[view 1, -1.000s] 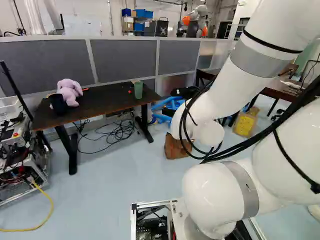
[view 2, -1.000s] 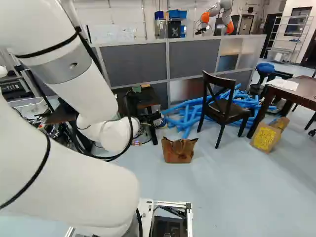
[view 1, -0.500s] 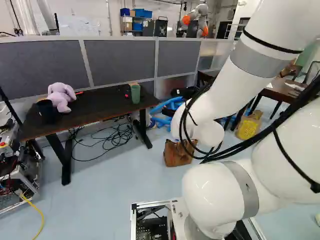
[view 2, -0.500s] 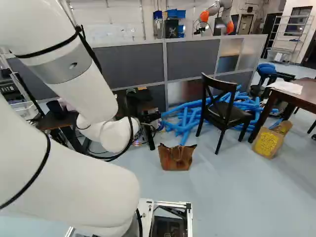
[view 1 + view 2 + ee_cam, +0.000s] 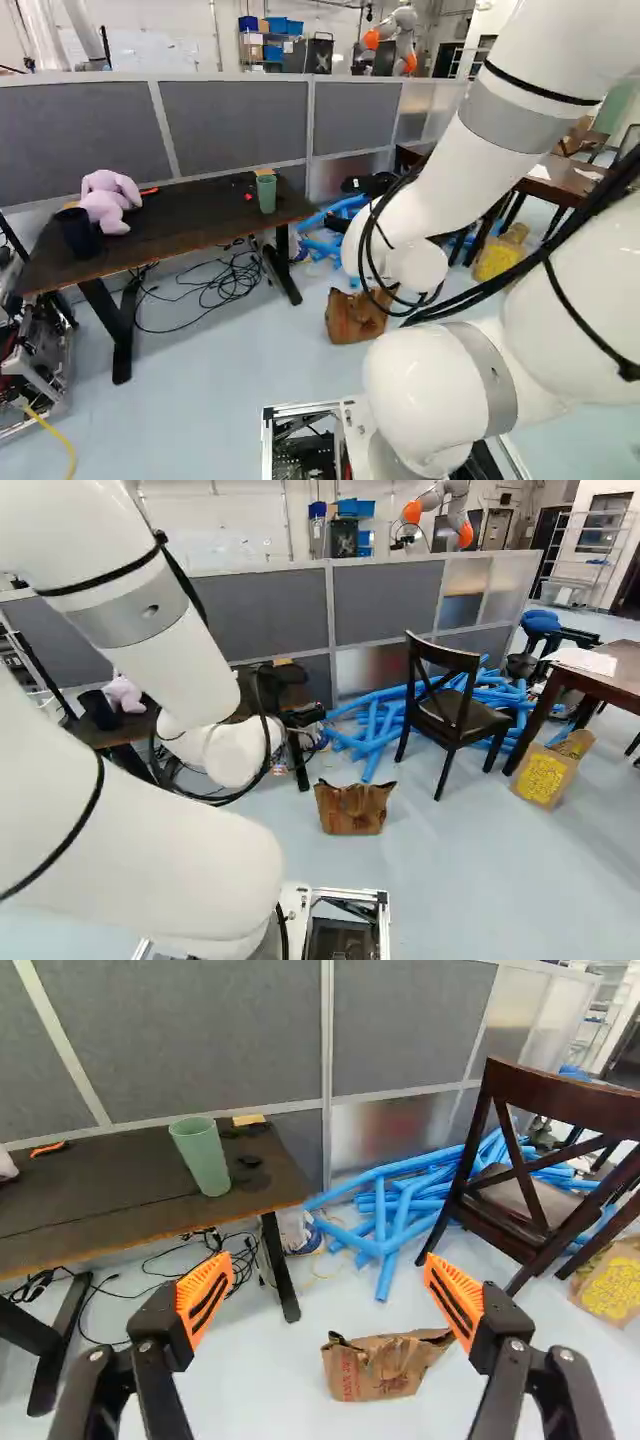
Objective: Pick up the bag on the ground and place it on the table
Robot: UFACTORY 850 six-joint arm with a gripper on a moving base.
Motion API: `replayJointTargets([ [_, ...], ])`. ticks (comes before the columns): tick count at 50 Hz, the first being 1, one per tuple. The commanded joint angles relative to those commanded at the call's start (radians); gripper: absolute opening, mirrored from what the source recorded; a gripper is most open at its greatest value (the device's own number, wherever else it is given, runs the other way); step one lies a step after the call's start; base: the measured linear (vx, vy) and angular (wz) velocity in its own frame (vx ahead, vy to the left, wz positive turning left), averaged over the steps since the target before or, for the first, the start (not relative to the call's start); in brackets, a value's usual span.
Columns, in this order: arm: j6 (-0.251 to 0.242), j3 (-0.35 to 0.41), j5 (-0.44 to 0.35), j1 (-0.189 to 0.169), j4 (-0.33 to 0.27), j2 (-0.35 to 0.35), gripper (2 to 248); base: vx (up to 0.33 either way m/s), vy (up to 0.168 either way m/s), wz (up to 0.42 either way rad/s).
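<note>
Gripper [image 5: 367,188]: jaws spread wide, orange pads [image 5: 203,1298] well apart and facing each other, nothing held. Brown paper bag [image 5: 375,1368] on the floor [image 5: 270,1390], low and ahead of the gap between the two fingers, apart from both; crumpled along its top, and in the wrist view its upper edge runs toward the chair-side fingertip.

Table [image 5: 110,1188]: ahead and off to the side of the other finger, its near end reaching partway across the gap; one leg comes down to the floor between the fingertips as seen from the wrist. Green cup [image 5: 202,1160] upright on the near end of the top, ahead of the table-side finger. Farther along the top, beyond that finger's side: lavender plush toy [image 5: 106,200] and, beside it, dark cup [image 5: 78,235].

Blue tubes [image 5: 383,1205] heaped on the floor ahead of the gap, beyond the bag. Dark wooden chair [image 5: 512,1198] ahead and outward of the chair-side finger. Yellow-patched bag [image 5: 543,777] on the floor past the chair. Grey partition [image 5: 230,1045] runs behind table and tubes, farthest from the jaws of these.
</note>
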State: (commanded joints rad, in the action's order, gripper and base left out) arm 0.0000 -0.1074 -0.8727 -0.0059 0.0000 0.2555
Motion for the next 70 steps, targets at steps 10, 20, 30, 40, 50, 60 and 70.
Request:
replayJointTargets([
  [10,0.0,-0.022,0.003,-0.006,0.0,-0.025,247,0.005,-0.001,-0.003],
  [20,0.0,-0.049,0.012,-0.013,0.0,-0.056,247,0.0,0.0,0.0],
  [30,0.0,-0.089,0.022,-0.024,0.0,-0.1,247,0.0,0.0,0.0],
  [40,0.0,-0.131,0.034,-0.038,0.0,-0.146,247,0.0,0.0,0.0],
  [50,0.0,-0.178,0.047,-0.055,0.0,-0.212,247,0.0,0.0,0.0],
  [60,0.0,-0.227,0.061,-0.072,0.0,-0.287,247,0.0,0.0,0.0],
  [70,0.0,-0.277,0.074,-0.09,0.0,-0.361,247,0.0,0.0,0.0],
])
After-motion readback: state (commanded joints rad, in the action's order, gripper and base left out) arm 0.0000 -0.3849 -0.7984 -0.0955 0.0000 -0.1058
